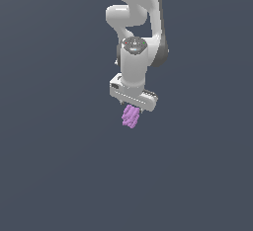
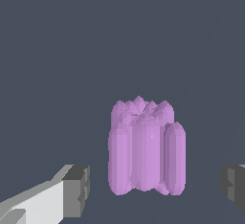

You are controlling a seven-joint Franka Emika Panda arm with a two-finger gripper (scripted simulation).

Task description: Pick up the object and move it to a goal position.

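- The white robot arm [image 1: 134, 57] reached straight down, its white pincer [image 1: 132, 107] poised directly over the small light-purple lumpy cluster [image 1: 130, 116].
- In the wrist view the pincer [image 2: 155, 189] stood apart, its dark grey fingertips [image 2: 77, 189] wide of the cluster [image 2: 146, 149] on either side, neither touching it.
- The cluster lay on the plain dark grey-blue bench [image 1: 59, 166], between the two fingers.
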